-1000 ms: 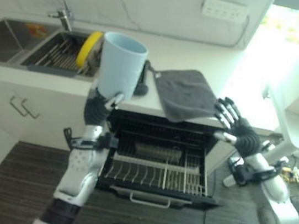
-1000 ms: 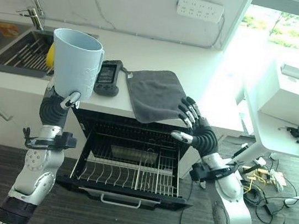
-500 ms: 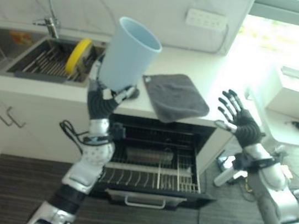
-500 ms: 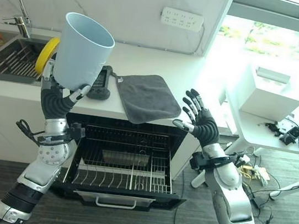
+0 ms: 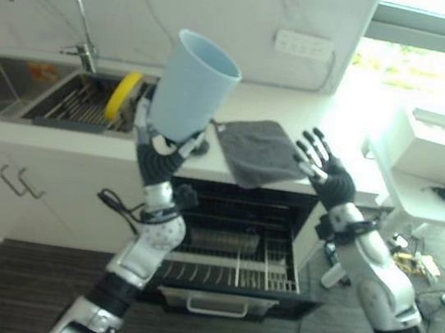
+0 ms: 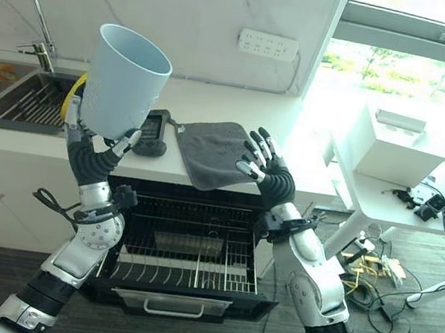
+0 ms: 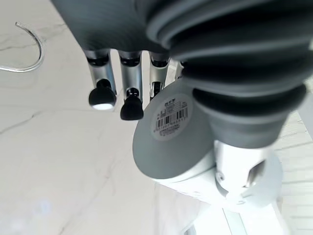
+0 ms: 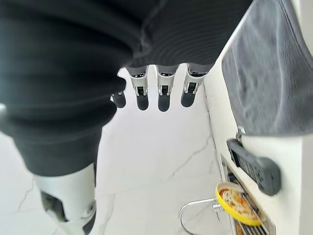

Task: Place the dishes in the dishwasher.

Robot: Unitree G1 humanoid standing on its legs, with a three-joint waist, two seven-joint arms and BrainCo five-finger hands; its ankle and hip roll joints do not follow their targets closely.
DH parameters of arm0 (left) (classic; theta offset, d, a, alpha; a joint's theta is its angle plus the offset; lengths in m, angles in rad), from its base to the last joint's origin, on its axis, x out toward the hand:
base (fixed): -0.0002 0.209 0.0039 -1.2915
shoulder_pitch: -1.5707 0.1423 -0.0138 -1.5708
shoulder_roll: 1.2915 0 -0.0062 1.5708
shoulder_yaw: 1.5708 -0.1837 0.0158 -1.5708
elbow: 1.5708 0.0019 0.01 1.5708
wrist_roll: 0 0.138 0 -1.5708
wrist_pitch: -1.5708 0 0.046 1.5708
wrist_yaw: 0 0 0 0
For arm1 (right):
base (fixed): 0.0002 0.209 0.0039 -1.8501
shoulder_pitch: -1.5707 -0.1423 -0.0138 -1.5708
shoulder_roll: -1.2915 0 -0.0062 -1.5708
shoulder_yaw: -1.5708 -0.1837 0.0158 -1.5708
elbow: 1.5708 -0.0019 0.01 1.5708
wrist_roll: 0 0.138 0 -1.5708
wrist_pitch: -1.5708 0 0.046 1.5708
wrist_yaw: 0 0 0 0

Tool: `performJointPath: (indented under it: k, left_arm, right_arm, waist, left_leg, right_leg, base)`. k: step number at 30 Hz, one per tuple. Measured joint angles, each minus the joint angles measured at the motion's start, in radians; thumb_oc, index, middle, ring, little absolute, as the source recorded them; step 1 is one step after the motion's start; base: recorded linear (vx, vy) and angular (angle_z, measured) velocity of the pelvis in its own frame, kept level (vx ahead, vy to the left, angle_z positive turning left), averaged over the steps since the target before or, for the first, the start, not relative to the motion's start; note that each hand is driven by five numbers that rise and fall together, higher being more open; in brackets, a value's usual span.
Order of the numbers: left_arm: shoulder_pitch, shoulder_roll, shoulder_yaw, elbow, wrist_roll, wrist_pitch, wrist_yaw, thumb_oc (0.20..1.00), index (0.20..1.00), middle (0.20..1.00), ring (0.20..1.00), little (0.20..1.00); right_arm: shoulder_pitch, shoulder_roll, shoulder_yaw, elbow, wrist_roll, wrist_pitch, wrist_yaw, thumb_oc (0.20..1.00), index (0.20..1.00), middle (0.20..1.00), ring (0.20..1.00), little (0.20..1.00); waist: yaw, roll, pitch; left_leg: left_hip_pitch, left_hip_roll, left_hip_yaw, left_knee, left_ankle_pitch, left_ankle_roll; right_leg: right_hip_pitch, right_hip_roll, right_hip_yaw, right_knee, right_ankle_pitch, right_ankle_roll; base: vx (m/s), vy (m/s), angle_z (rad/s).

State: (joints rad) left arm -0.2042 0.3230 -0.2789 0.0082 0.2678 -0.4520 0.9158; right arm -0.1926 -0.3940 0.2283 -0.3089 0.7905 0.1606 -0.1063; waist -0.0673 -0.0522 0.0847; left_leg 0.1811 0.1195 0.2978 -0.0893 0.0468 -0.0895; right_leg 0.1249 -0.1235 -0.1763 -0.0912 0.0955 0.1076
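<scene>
In the left eye view, the left hand [image 5: 161, 151] is raised above the table's front edge with its fingers curled round the base of a pale blue cup [image 5: 192, 86], which it holds upright and slightly tilted, mouth upward. Behind the cup, a yellow plate [image 5: 124, 95] stands on edge in the sink rack [image 5: 82, 103] at the table's left end, under the tap [image 5: 50, 1]. A grey cloth [image 5: 262, 150] lies on the table [image 5: 313, 113] and hangs over its front edge. The right hand [image 5: 327, 174] is lifted at that cloth's right side with its fingers spread and straight, holding nothing. Below the table's front edge the dishwasher [image 5: 239, 252] stands open, its wire rack pulled out.

In the right eye view, a black device [image 6: 152, 133] lies on the table between the cup and the cloth, just beside the cloth's left edge. A socket strip [image 6: 268, 44] sits on the wall behind.

In the left wrist view, the fingers [image 7: 131, 100] and thumb clasp the cup's round bottom [image 7: 171, 137], which carries a label.

In the right wrist view, the fingers [image 8: 164, 93] hang straight and free; the cloth, the black device and the yellow plate [image 8: 237, 203] show past them.
</scene>
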Motion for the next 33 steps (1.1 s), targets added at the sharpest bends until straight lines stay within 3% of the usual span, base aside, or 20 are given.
performJointPath:
  k: [16, 29, 33]
  left_arm:
    - [0.000, -0.001, -0.046, 0.034, 0.071, 0.028, 0.063, 0.200, 0.200, 0.200, 0.200, 0.200]
    - [0.000, 0.000, -0.096, 0.088, 0.146, 0.024, 0.075, 0.200, 0.200, 0.200, 0.200, 0.200]
    - [0.000, 0.003, -0.116, 0.100, 0.147, 0.015, 0.085, 0.200, 0.200, 0.200, 0.200, 0.200]
  right_arm:
    - [-0.009, 0.005, 0.040, -0.014, 0.036, -0.007, -0.017, 1.000, 1.000, 1.000, 1.000, 1.000]
    - [-0.033, 0.038, 0.125, 0.113, -0.007, -0.096, 0.060, 1.000, 1.000, 1.000, 1.000, 1.000]
    - [-0.033, 0.059, 0.156, 0.166, -0.007, -0.155, 0.095, 1.000, 1.000, 1.000, 1.000, 1.000]
  waist:
    - [0.002, 0.010, -0.011]
    - [0.020, 0.003, -0.027]
    - [0.028, 0.002, -0.031]
  left_leg:
    - [-0.003, 0.000, -0.001, 0.000, 0.000, 0.000]
    - [-0.007, 0.000, -0.003, 0.000, 0.000, 0.000]
    - [-0.008, 0.000, -0.007, 0.000, 0.000, 0.000]
  right_leg:
    - [-0.003, -0.004, -0.002, -0.003, 0.000, 0.000]
    - [-0.006, -0.004, -0.004, -0.003, 0.000, 0.000]
    - [-0.004, -0.005, -0.008, -0.003, -0.001, 0.000]
  base:
    - [0.00, 0.001, 0.00]
    - [0.00, 0.000, 0.00]
    - [0.00, 0.000, 0.01]
